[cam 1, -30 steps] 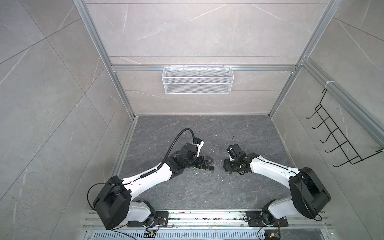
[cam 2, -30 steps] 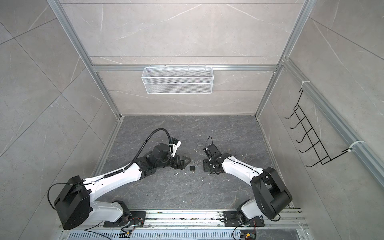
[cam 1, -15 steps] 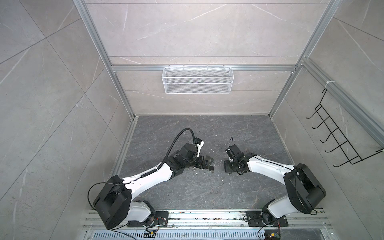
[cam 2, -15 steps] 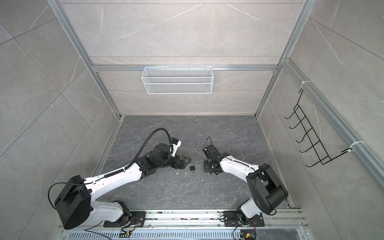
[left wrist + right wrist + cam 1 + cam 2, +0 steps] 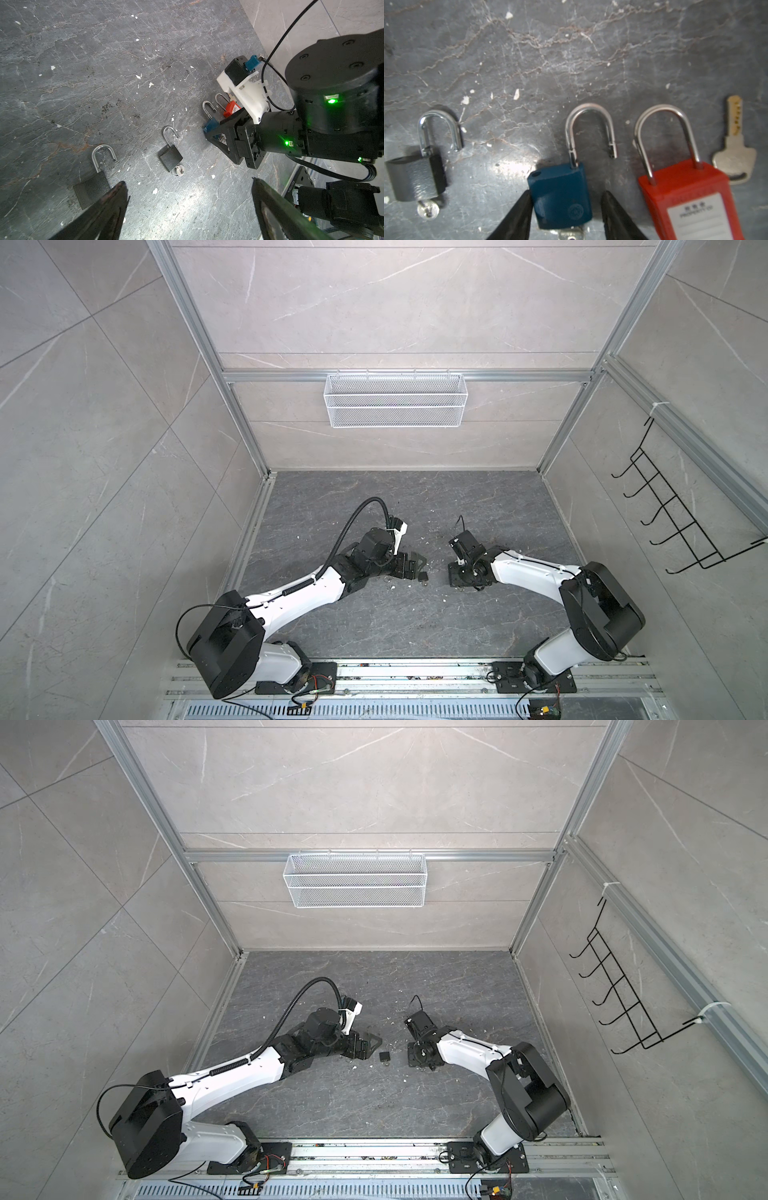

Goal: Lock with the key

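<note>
Op: Where's the lock?

Ann: The blue padlock [image 5: 560,195] lies flat on the grey floor [image 5: 571,52]. Its shackle [image 5: 589,124] is popped and the free end is clear of the body. A silver key [image 5: 571,233] pokes out at its bottom end, mostly cut off. The lock sits between the small black padlock [image 5: 415,176] and the red padlock [image 5: 685,197].

Op: My right arm?

Ann: Your right arm reaches low from its base to mid-floor with the wrist bent down. Your right gripper [image 5: 566,193] points at the floor, jaws part-spread and straddling the blue body. One finger [image 5: 519,218] touches its side and the other shows a gap, so you're not pinching it.

Op: Left?

Ann: Your left arm stretches low across the floor with the forearm near level. Your left gripper [image 5: 188,181] hangs above the floor, jaws spread wide, holding nothing. The big black padlock [image 5: 91,187] lies partly under one finger [image 5: 108,207], also unlatched. The small black padlock, key in it, lies just ahead of the fingertips.

Op: Anything else?

Ann: A loose key [image 5: 735,160] lies just beside the red padlock, which looks latched shut. In both top views your grippers face each other near mid-floor. The small black padlock [image 5: 384,1056] lies between them.
</note>
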`<state>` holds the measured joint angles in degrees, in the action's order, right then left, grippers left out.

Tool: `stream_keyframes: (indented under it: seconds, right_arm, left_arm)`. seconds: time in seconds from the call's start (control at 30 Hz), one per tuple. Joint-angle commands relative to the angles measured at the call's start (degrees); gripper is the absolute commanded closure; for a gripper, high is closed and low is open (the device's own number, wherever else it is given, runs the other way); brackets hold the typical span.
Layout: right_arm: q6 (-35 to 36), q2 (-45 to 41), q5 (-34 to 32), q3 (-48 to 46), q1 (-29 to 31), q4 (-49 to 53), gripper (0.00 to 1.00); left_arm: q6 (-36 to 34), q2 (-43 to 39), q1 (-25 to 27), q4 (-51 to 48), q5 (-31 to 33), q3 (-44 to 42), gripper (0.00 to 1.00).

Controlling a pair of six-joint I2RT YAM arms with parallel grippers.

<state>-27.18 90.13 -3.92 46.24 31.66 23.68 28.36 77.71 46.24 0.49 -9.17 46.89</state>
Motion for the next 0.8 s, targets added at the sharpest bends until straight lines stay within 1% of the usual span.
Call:
stream_keyframes:
  seconds: [0.0, 0.77]
  right_arm:
    - [0.3, 1.1, -1.2, 0.8, 0.4, -0.3, 0.46]
    - [-0.3, 2.8, -0.4, 0.6, 0.5, -0.5, 0.51]
  left_arm:
    - [0.4, -0.9, -0.4, 2.3, -0.4, -0.5, 0.05]
    - [0.8, -0.9, -0.7, 3.0, -0.9, -1.2, 0.06]
